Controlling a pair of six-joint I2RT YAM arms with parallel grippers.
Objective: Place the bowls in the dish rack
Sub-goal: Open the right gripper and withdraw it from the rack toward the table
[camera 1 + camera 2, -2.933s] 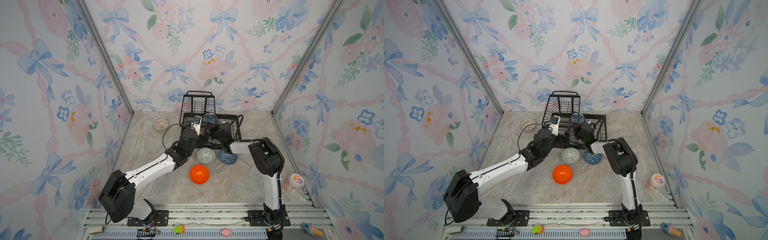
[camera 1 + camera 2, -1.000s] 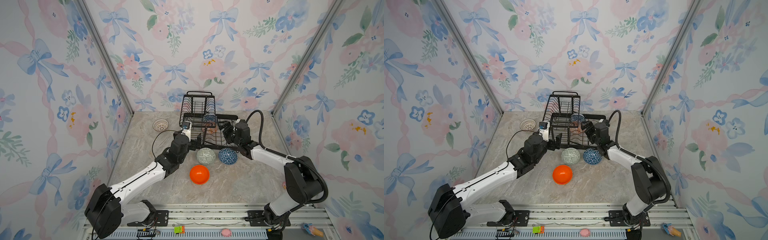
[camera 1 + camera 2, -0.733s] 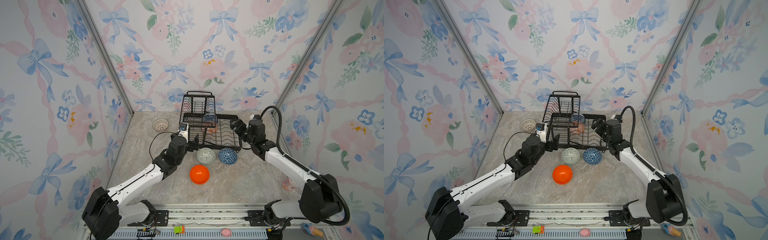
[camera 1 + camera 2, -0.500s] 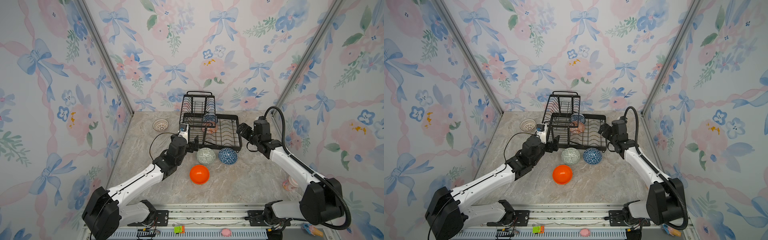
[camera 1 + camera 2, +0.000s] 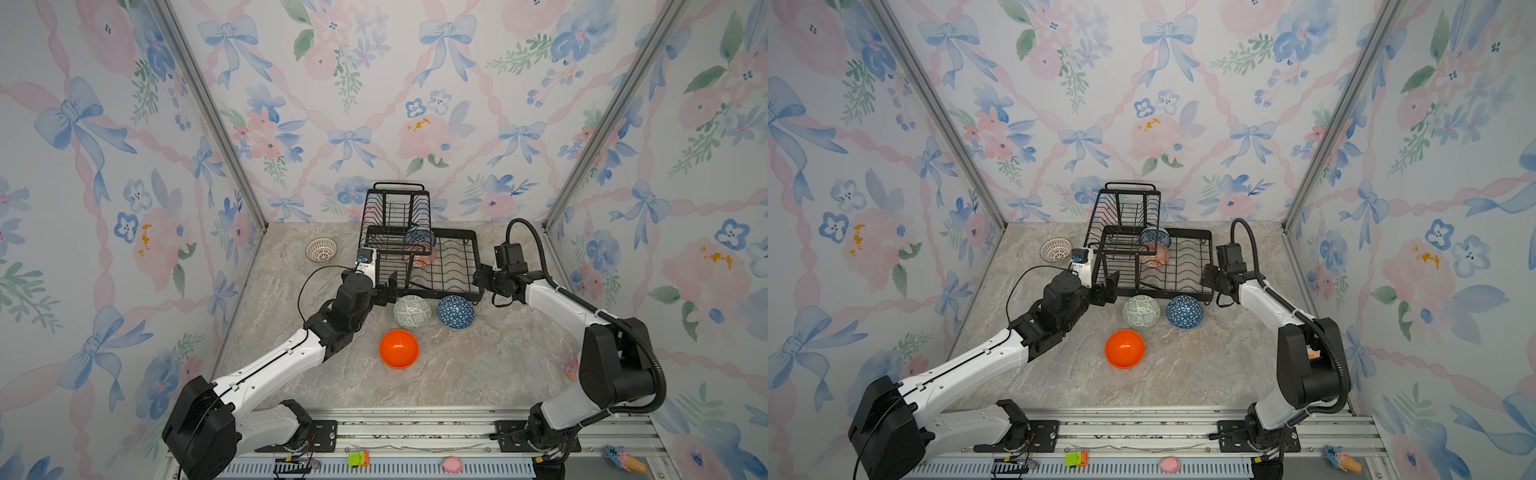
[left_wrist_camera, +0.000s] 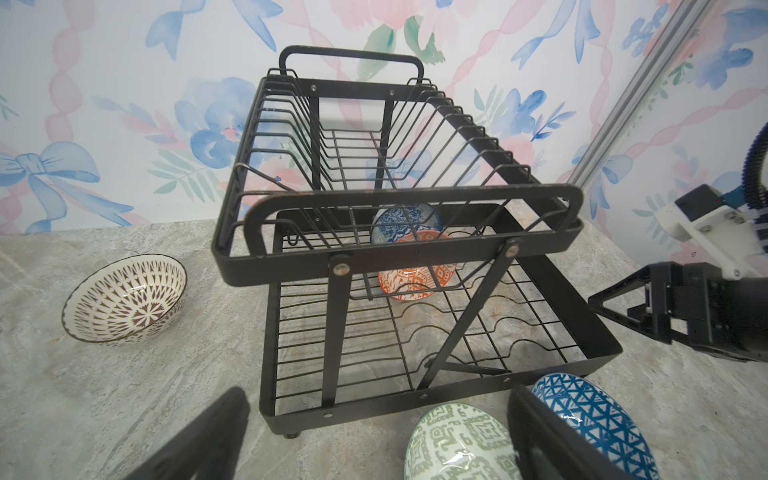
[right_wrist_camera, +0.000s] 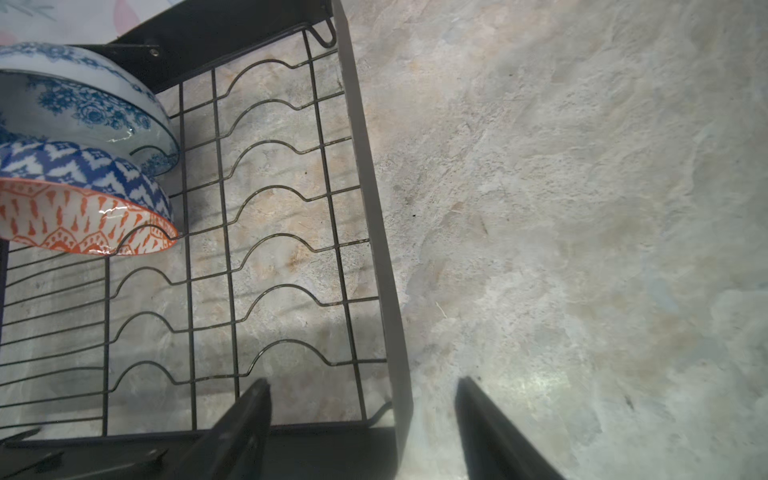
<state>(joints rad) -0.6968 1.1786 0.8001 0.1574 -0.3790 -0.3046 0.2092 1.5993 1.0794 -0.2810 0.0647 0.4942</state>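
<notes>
The black dish rack [image 5: 440,296] [image 5: 1167,296] [image 6: 415,266] [image 7: 374,208] holds a blue-and-white bowl [image 5: 419,237] [image 7: 83,99] and a red-orange bowl [image 5: 419,257] [image 7: 75,224] on edge. A grey-green bowl [image 5: 412,311] [image 6: 457,444] and a dark blue bowl [image 5: 456,311] [image 6: 594,415] lie right side up before the rack. The orange bowl [image 5: 399,349] sits nearer. A white lattice bowl [image 5: 321,250] [image 6: 124,299] stands left of the rack. My left gripper [image 5: 384,289] [image 6: 376,395] is open at the rack's front left corner. My right gripper [image 5: 482,280] [image 7: 363,382] is open astride the rack's front right rim.
A pink cup [image 5: 571,368] stands by the right wall behind the right arm's elbow. Small toys lie on the front rail: a green one [image 5: 358,458], a pink one [image 5: 452,464] and an ice-cream cone [image 5: 623,459]. Patterned walls close in three sides.
My right gripper has drawn back out of the rack to its front right corner, and its jaws have opened wider. The left gripper has pulled back slightly from the rack.
</notes>
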